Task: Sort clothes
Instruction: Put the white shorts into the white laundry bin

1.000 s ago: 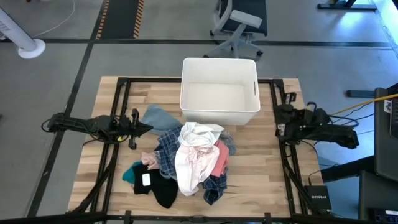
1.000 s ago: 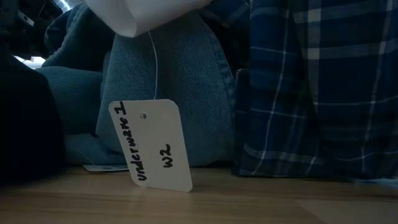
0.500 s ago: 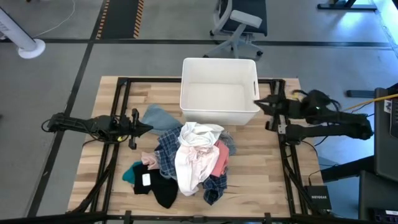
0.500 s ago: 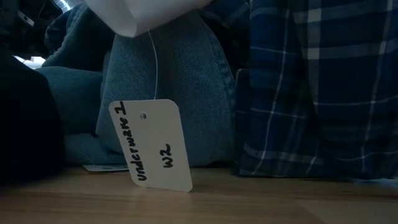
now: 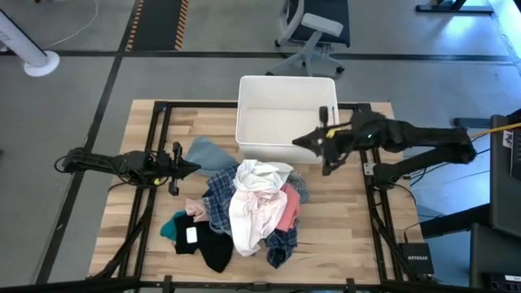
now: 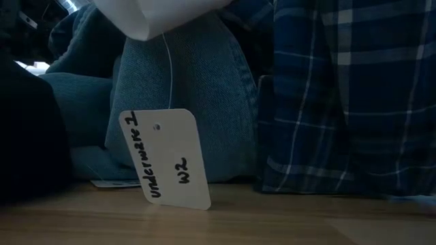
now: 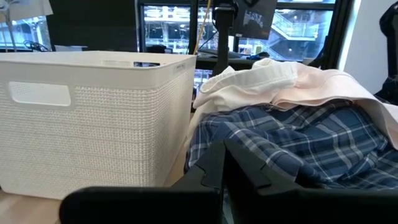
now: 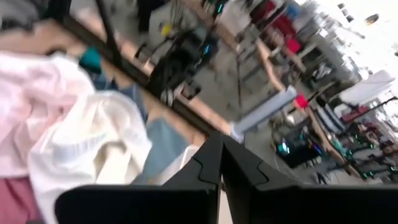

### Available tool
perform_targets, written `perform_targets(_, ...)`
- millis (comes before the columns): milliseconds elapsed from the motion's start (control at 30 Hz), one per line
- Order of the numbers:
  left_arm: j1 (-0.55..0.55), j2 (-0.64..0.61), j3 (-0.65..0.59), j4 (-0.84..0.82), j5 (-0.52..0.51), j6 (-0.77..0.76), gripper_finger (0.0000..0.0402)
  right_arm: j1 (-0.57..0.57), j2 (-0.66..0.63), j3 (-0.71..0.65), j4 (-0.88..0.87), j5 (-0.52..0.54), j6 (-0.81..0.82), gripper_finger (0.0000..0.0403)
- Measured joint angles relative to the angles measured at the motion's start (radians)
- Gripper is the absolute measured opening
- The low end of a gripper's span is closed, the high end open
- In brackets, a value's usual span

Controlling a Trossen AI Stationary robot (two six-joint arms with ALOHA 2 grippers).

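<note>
Here, the clothes (image 5: pixel 244 203) are heaped beside the white bin (image 5: pixel 286 120); right gripper (image 5: pixel 299 141) and left gripper (image 5: pixel 194 167) are each shut.

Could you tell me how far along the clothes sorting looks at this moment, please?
Nothing looks sorted yet: the white bin holds no garment in the high view, and the clothes lie heaped on the table. In hand: the right gripper, shut and holding nothing, hangs over the bin's near edge, pointing toward the pile. The left gripper waits shut beside the heap. All garments remain.

paper tag (image 6: pixel 165 158) | "underware 1", "w2" | black box (image 5: pixel 416 261) | "netgear"
</note>
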Motion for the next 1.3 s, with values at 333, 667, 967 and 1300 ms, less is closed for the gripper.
perform_targets(333, 0.000, 0.000, 0.000, 0.000, 0.000, 0.000, 0.0001, 0.174, 0.219, 0.205, -0.172, 0.167, -0.035, 0.0019)
perform_targets(667, 0.000, 0.000, 0.000, 0.000, 0.000, 0.000, 0.0001, 0.187, 0.349, 0.210, -0.104, 0.209, -0.018, 0.0020)
perform_targets(967, 0.000, 0.000, 0.000, 0.000, 0.000, 0.000, 0.0001, 0.188, 0.385, 0.210, -0.199, 0.199, 0.033, 0.0132)
perform_targets(1300, 0.000, 0.000, 0.000, 0.000, 0.000, 0.000, 0.0001, 0.187, 0.387, 0.161, -0.278, 0.134, 0.139, 0.0250)
